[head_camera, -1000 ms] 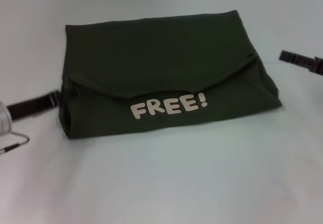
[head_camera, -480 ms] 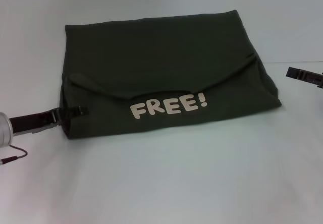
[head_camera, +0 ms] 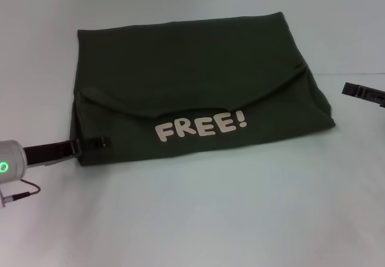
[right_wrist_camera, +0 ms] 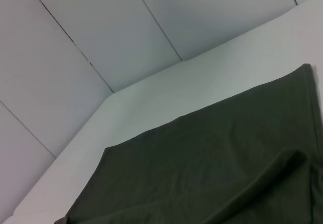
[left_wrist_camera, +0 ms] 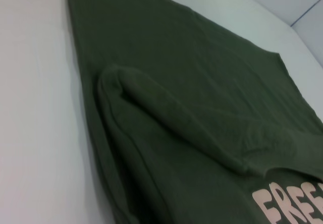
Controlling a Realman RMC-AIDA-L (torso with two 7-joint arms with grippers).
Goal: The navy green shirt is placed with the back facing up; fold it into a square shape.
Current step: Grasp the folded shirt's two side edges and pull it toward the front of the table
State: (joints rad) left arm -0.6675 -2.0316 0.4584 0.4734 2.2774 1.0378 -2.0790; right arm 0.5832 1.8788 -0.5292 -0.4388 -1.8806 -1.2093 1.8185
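The navy green shirt (head_camera: pixel 192 68) lies folded into a wide rectangle on the white table. Its near flap is turned up, showing cream "FREE!" lettering (head_camera: pixel 201 125). My left gripper (head_camera: pixel 96 142) reaches in from the left and lies low over the shirt's near-left corner, touching the cloth. My right gripper (head_camera: pixel 355 91) hovers off the shirt's right side, apart from it. In the left wrist view the shirt (left_wrist_camera: pixel 192 108) shows a rolled fold and part of the lettering (left_wrist_camera: pixel 290 206). Cloth, table and wall panels show in the right wrist view.
The white table (head_camera: pixel 210 219) extends around the shirt on all sides. Its far edge meets grey wall panels (right_wrist_camera: pixel 126 27). A thin cable (head_camera: pixel 24 192) hangs from the left wrist near the table's left edge.
My left gripper has slid along the shirt's left edge toward me and now lies on the near-left corner. My right gripper has drifted outward to the right. The shirt's shape is unchanged.
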